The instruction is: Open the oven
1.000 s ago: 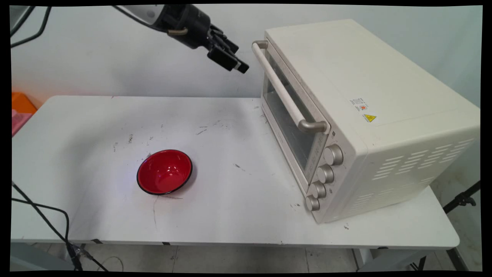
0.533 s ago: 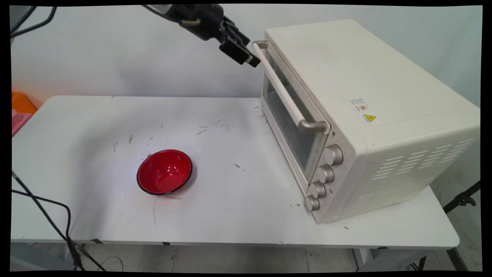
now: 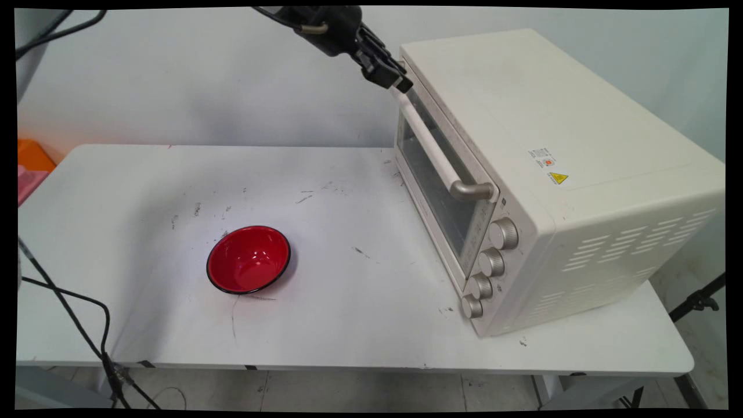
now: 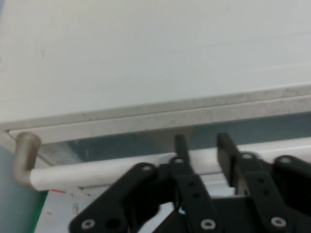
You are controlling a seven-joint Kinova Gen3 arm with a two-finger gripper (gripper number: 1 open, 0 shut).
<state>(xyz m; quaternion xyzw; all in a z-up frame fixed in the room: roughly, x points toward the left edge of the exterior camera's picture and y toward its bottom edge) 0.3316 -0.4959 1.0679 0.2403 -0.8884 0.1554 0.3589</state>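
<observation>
Your gripper (image 3: 400,85) is up at the far end of the oven's door handle (image 3: 432,145).

In your hand view the gripper (image 4: 204,145) has its fingers (image 4: 181,145) parted, reaching over the pale bar (image 4: 116,170) with nothing clasped. The cream toaster oven (image 3: 551,174) stands at 3 o'clock on the white table (image 3: 348,313), door closed, four knobs (image 3: 490,262) by its near corner. A red bowl (image 3: 248,259) sits at 8 o'clock, well apart from the oven.
</observation>
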